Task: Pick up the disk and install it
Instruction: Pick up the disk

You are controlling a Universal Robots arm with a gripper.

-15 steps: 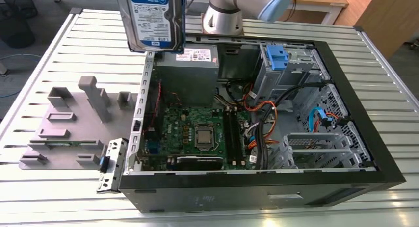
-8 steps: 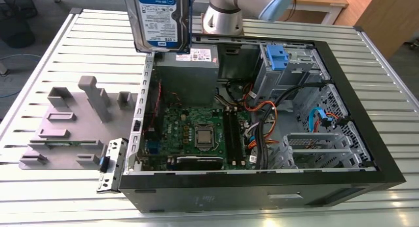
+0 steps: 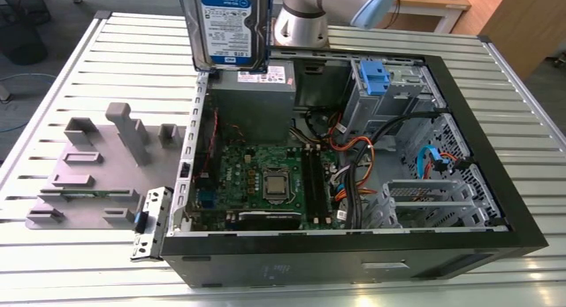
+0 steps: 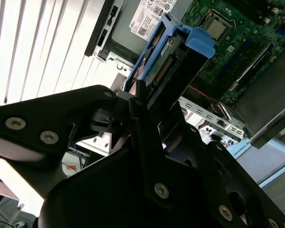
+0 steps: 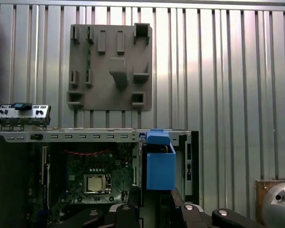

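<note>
slatted metal table carries the open case; gripper grips the disk

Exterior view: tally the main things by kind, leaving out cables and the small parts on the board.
disk: 1
open computer case: 1
power supply: 1
blue caddy: 1
grey fixture plate: 1
loose metal bracket beside the case: 1
Total: 6
</note>
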